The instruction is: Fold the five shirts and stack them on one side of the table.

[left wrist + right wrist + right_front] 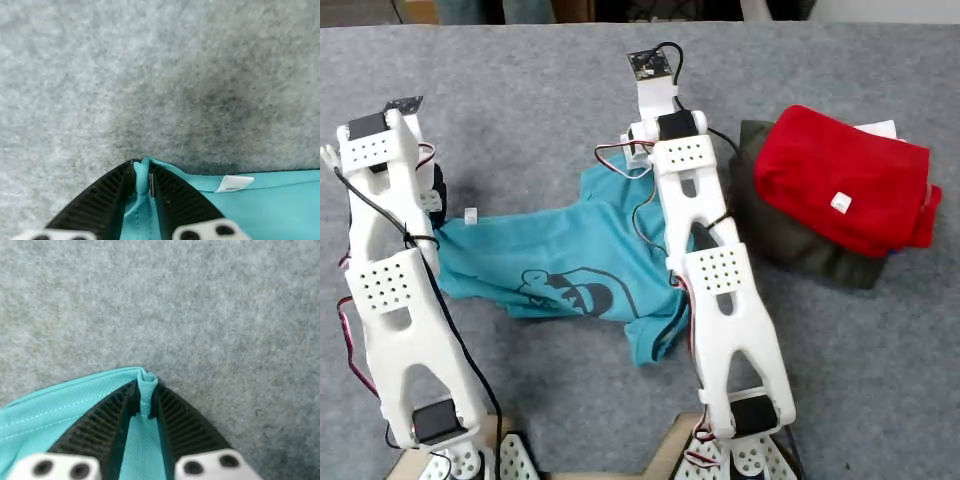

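Your bench (520,85) is covered in grey felt. A teal shirt (570,255) lies on it near the middle, partly spread with the print up and one sleeve pointing toward the near edge. To its right, a folded olive shirt (790,245) sits flat on the felt with a folded red shirt (830,165) on top. A white corner (880,128) pokes out behind that stack.

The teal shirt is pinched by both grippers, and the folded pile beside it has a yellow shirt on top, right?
Not yellow: the high view shows a red shirt on top of the folded pile. The left gripper and right gripper do both pinch the teal shirt.
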